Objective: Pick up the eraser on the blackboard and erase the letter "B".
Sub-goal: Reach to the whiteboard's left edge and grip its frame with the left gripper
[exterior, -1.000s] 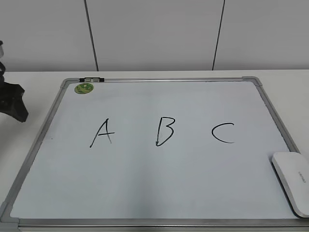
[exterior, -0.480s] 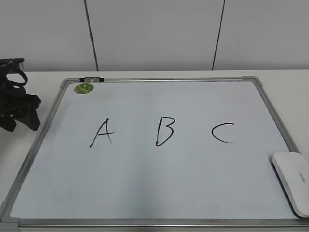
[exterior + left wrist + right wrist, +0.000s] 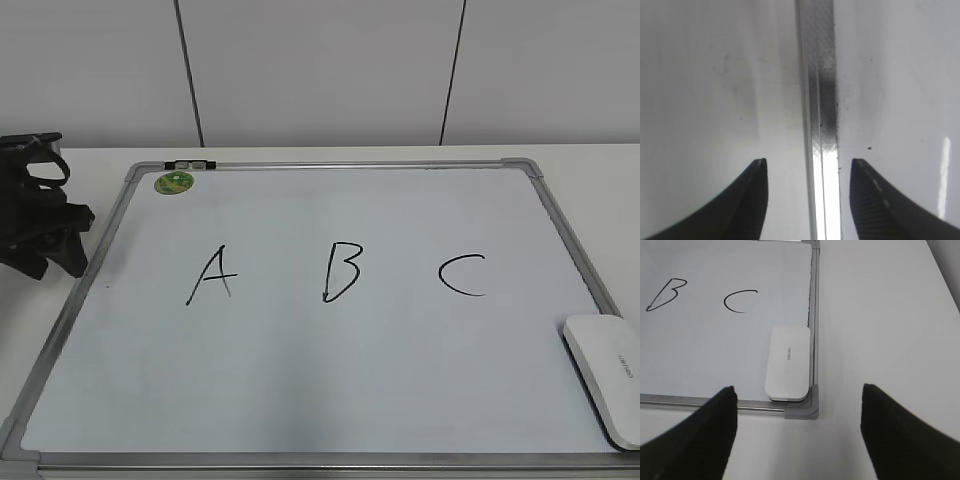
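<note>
**A:** Eraser (image 3: 608,376) position: lying flat on the blackboard (image 3: 300,400), in the near right corner as the exterior view has it, long side along the right frame rail. Right wrist view confirms: white block tucked against the rail, just short of the grey corner piece, small grey text on top facing up. Nothing touching it.

**B:** Logged. Letter "B" (image 3: 341,271)?

**A:** Intact, black marker, middle of the board between the "A" (image 3: 211,275) and the "C" (image 3: 462,275). Well apart from the eraser. Green sticker (image 3: 173,182) sits near the far left corner, beside a small black-and-white clip (image 3: 190,164) on the top rail.

**B:** Right gripper (image 3: 797,430), finger state?

**A:** Spread wide. Two dark fingers (image 3: 700,437) at the bottom of its own wrist view, one over the board's near edge, the other over bare table (image 3: 890,315). The eraser and the corner of the frame show in the gap. Holding nothing, no contact visible.

**B:** Left gripper (image 3: 807,200)?

**A:** Also parted, moderately. Its fingertips (image 3: 752,195) straddle the grey frame rail in the wrist view, one either side. Empty. Cannot tell if the tips touch the surface. In the exterior view it sits at the left edge, beside the board's left rail.
</note>
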Robot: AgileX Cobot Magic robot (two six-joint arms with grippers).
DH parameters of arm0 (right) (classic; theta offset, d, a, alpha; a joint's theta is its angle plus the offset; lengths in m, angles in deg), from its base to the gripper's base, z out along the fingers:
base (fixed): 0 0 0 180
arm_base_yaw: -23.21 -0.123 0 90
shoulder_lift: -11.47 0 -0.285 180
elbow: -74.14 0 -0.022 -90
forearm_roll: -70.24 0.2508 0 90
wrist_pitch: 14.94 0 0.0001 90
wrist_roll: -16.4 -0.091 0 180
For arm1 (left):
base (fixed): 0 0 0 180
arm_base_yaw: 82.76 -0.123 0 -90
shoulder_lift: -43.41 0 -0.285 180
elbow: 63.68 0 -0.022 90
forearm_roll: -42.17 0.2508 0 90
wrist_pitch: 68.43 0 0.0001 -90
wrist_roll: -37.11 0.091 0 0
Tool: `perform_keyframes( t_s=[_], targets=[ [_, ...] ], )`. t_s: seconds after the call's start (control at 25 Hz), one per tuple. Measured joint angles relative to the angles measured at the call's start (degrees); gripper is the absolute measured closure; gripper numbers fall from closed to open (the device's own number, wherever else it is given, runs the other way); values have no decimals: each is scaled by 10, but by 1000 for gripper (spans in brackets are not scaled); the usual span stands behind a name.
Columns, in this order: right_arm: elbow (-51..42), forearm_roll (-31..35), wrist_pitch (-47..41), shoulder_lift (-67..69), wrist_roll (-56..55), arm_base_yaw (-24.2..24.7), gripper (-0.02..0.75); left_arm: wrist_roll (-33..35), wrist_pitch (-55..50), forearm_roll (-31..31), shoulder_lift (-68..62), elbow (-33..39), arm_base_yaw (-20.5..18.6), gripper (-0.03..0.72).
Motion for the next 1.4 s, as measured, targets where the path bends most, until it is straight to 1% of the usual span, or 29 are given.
perform_keyframes(
  t_s=[0.24, 0.68, 0.76, 1.0, 1.24, 1.28, 1.4],
  targets=[
    [0, 0, 0, 0, 0, 0, 147, 3, 7, -2, 0, 0, 0, 344],
    [0, 0, 0, 0, 0, 0, 147, 10, 14, -4, -39, -1, 0, 360],
    [0, 0, 0, 0, 0, 0, 147, 10, 14, -4, -40, -1, 0, 372],
    [0, 0, 0, 0, 0, 0, 147, 10, 13, -14, -45, -4, 0, 468],
    [0, 0, 0, 0, 0, 0, 147, 10, 11, -22, -46, -5, 0, 659],
    [0, 0, 0, 0, 0, 0, 147, 10, 11, -25, -46, -5, 0, 671],
    [0, 0, 0, 0, 0, 0, 147, 8, 10, -26, -46, -5, 0, 677]
  ],
)
